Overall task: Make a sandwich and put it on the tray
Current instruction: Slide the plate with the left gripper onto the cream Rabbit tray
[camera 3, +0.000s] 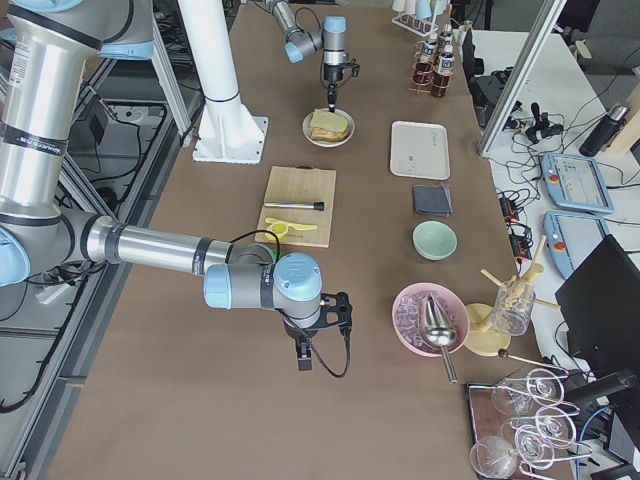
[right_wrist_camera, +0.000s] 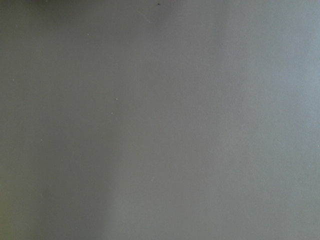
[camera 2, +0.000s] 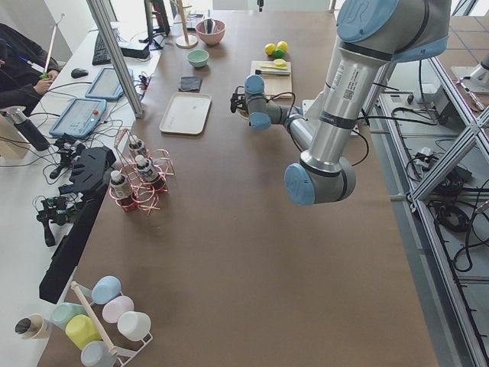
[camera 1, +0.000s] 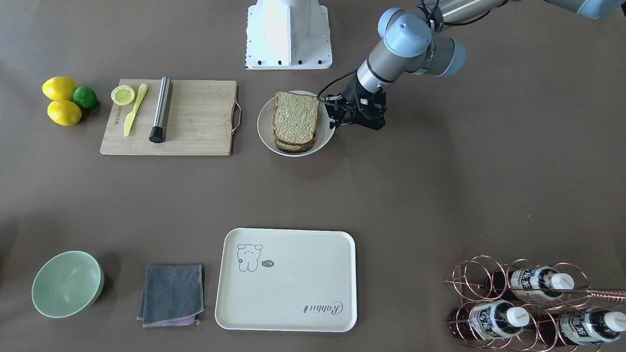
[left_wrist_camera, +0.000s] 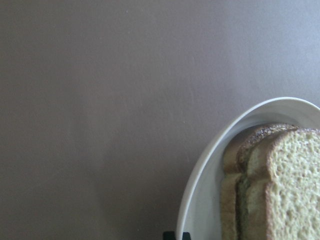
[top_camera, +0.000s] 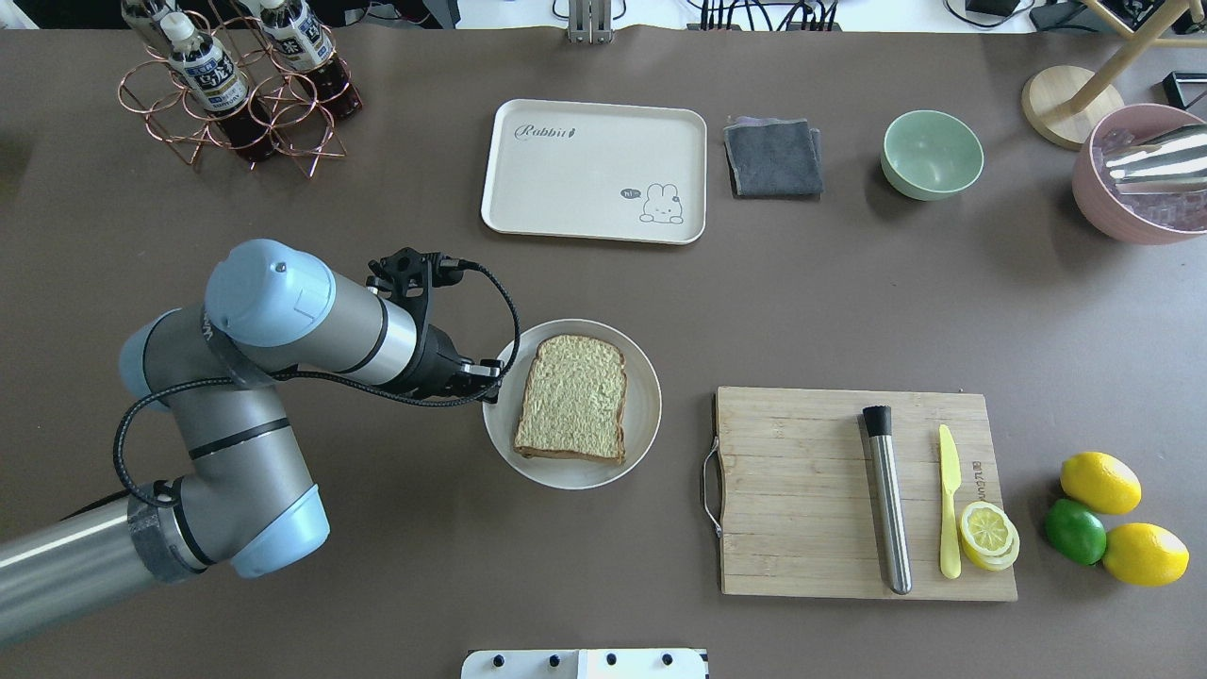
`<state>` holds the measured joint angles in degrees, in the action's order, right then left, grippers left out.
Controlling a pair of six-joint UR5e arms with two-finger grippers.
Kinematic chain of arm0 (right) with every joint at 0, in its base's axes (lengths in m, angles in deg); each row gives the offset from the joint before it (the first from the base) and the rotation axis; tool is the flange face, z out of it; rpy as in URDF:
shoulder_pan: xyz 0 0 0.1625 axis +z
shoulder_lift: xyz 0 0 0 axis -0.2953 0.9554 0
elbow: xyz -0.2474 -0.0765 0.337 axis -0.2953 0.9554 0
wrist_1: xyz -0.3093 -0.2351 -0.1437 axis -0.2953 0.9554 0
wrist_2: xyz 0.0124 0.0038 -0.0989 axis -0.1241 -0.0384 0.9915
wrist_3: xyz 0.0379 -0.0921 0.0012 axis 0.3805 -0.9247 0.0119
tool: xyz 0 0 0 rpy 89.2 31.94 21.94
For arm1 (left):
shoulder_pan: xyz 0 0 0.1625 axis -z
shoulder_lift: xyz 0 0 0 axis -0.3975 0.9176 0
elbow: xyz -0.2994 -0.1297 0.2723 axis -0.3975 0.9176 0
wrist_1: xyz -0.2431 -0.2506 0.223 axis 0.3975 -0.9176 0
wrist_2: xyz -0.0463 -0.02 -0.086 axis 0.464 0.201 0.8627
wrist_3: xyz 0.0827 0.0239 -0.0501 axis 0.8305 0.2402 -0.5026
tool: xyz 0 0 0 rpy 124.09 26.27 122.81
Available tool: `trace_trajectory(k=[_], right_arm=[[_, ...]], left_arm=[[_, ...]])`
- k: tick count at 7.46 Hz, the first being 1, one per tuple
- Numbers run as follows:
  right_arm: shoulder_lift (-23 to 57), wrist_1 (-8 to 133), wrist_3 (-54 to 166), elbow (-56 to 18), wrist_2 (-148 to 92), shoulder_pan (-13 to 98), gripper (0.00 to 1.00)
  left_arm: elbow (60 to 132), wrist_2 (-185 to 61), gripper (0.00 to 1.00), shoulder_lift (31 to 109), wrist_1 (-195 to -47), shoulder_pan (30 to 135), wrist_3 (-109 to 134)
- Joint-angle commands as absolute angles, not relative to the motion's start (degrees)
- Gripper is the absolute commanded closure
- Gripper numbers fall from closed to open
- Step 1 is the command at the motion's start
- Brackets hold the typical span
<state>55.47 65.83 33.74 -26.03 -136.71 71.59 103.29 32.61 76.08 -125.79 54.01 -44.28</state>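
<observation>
At the plate (top_camera: 643, 415) rim, left end effector (top_camera: 491, 376) (gripping it); tray (top_camera: 585, 170) well apart

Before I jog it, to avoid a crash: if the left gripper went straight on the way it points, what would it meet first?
Likely the table top, under the white plate it holds by the rim: the left gripper points down at that edge, beside the sandwich. Depth is unclear.
</observation>
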Motion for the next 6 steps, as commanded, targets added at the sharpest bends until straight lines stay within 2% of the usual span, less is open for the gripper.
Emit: trace_trajectory(k=[1, 3, 5, 6], right_arm=[[55.5, 65.4, 33.7, -24.5, -136.3, 71.7, 0.0], [55.0, 65.3, 33.7, -24.0, -136.3, 71.7, 0.0], [55.0, 65.3, 33.8, -24.0, -136.3, 71.7, 0.0], [55.1, 65.4, 33.8, -23.9, -136.3, 71.7, 0.0]], left_arm=[[94.0, 35.6, 1.0, 84.1, -125.6, 60.2, -43.8], [86.7, 39.3, 1.0, 89.0, -125.7, 65.4, -43.7], [75.4, 41.9, 1.0, 97.4, -125.9, 69.2, -43.6], [71.9, 42.0, 1.0, 100.1, -126.2, 70.2, -43.6]])
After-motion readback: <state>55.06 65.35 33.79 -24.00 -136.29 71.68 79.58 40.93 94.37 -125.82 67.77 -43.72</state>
